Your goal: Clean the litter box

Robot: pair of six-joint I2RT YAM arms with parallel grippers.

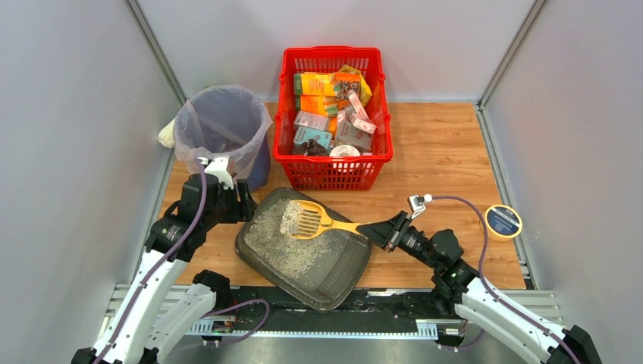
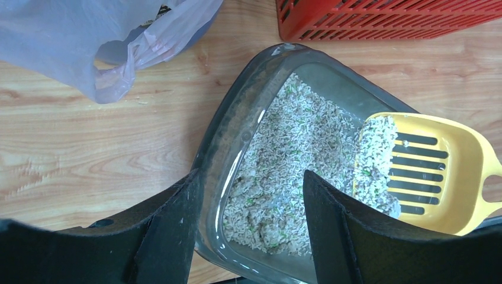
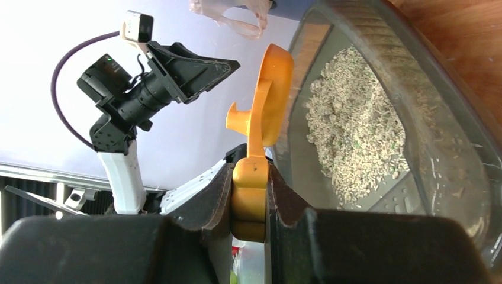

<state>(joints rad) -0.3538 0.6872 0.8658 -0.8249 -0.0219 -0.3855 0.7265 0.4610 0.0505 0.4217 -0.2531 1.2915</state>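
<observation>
While right gripper (image 1: 385,230) clamps the yellow slotted plastic scoop (image 1: 307,220), litter-loaded, over the shallow dark grey plastic litter box (image 1: 345,267) (mid-table, left gripper (image 2: 250,177) jaws wide, clear of its rim), scooping's underway; dump pending.

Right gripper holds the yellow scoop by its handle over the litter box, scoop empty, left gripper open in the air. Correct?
Not empty: the left wrist view shows litter heaped on the scoop. The rest holds: right gripper on the handle, left gripper open in the air.
</observation>
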